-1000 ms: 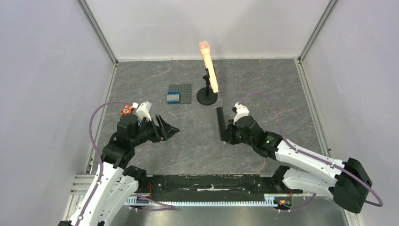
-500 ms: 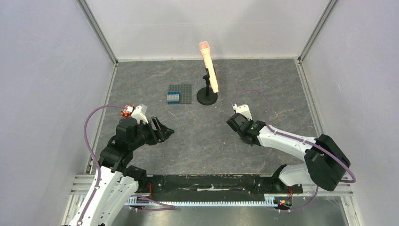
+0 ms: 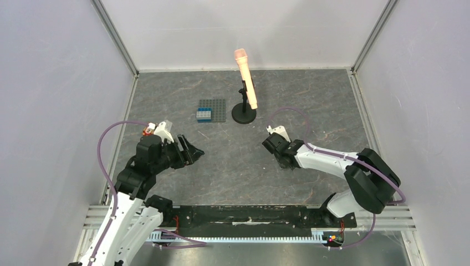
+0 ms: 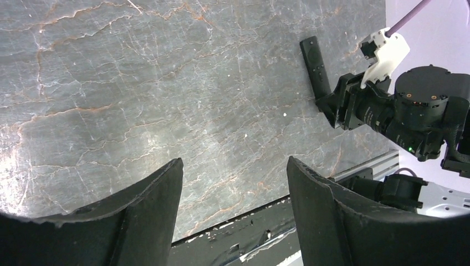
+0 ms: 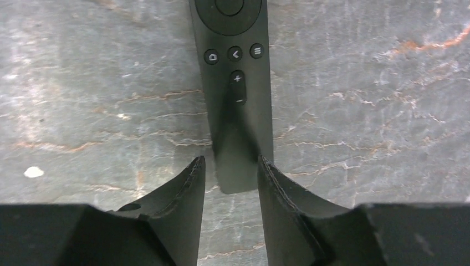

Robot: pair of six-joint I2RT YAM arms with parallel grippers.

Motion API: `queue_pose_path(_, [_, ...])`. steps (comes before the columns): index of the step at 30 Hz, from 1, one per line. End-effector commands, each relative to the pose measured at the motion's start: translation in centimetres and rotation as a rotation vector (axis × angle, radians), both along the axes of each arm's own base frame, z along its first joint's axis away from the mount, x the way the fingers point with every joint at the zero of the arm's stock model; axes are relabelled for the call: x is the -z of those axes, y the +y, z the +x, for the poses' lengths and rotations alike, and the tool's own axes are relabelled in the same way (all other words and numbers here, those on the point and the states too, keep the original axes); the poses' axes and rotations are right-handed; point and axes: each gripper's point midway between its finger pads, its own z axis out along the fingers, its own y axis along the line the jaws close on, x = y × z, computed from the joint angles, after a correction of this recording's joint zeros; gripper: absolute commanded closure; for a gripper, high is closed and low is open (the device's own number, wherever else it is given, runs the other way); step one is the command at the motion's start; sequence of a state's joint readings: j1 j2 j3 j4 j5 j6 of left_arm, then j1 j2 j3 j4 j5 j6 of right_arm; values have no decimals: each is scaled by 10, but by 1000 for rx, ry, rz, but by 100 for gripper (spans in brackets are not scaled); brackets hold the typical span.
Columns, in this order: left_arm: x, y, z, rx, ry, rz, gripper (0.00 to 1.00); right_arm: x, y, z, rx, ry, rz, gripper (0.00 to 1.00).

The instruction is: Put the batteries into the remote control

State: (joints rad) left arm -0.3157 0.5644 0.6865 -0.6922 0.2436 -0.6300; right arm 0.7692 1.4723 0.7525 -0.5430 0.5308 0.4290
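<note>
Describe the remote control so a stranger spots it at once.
On the grey stone table, find the peach microphone, then the right gripper close by. The remote control lies flat, one end between its fingertips: a slim black bar, alone in bearing buttons.

Soft light comes from above. The table (image 4: 15,159) shines white at one spot. Dark fingers (image 5: 172,221) look blurry up close, with a faint shadow on the remote control (image 5: 239,130).

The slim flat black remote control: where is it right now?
Right wrist view: the remote control lies buttons-up on the grey stone table, its near end between the right gripper's fingers.
</note>
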Motion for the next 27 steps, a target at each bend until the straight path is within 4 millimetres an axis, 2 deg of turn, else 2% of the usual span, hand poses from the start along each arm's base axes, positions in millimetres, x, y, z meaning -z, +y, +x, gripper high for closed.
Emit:
queue_pose_path(1, [-24,3,2,-43,-25,-20,25,-24,32,10,-40,-37,167,56])
queue_pose_path(5, [-35,9,-2,-73,-23,-21,23,-57,40,8,-42,-99,292,49])
queue_pose_path(8, [-45,11,-7,-73,-32,-16,23,-88,30,8,-2,-187,355,48])
queue_pose_path(13, [-62,20,-17,-87,-79,2,22,-151,-9,4,121,-445,448,39])
queue_pose_path(17, [-71,29,-22,-115,-99,18,21,-204,-56,-13,252,-691,546,31])
queue_pose_path(19, [-76,32,-24,-133,-118,14,21,-227,-75,-23,300,-779,593,19])
queue_pose_path(20, [-80,33,-25,-140,-133,8,21,-238,-83,-28,314,-812,615,7])
queue_pose_path(21, [-83,34,-27,-142,-145,2,21,-247,-90,-34,319,-837,632,2])
queue_pose_path(27, [-101,39,-44,-134,-229,-26,21,-293,-127,-64,372,-946,703,2])
